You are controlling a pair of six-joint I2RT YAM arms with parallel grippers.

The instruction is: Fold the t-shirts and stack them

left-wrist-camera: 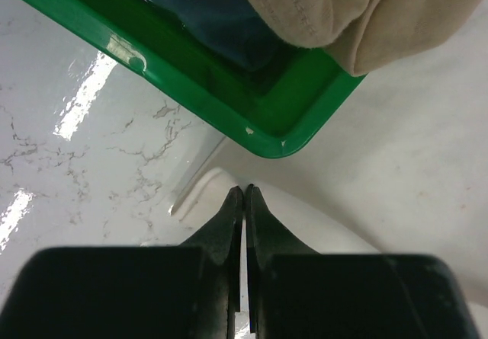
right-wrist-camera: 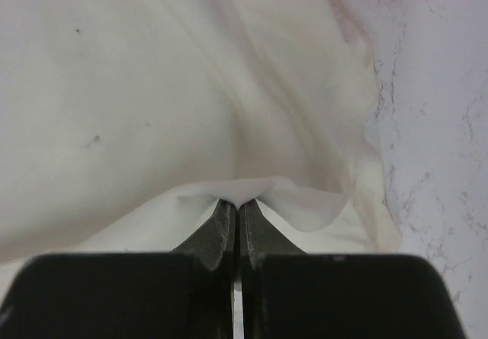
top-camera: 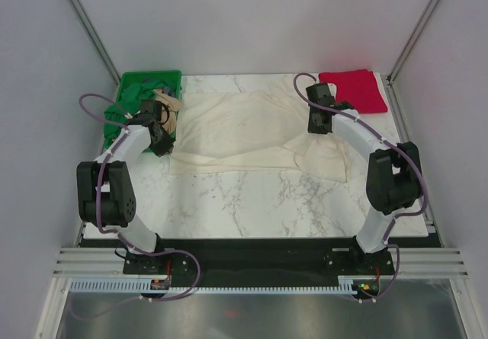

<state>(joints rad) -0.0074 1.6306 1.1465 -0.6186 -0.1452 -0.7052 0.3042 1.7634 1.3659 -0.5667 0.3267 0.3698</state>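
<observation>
Marble-patterned table [top-camera: 252, 202] under cream t-shirt [top-camera: 236, 133] (grey walls [top-camera: 229, 19])

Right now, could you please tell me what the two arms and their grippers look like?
Both the left arm and right arm have white links and bulky black joints, with purple cables looping alongside. The left gripper and right gripper each have black fingers tapering to thin tips.

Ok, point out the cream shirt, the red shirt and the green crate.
cream shirt [top-camera: 236, 129], top view, flat middle.
red shirt [top-camera: 352, 89], top view, centre.
green crate [left-wrist-camera: 152, 68], left wrist view, near rim.
</observation>
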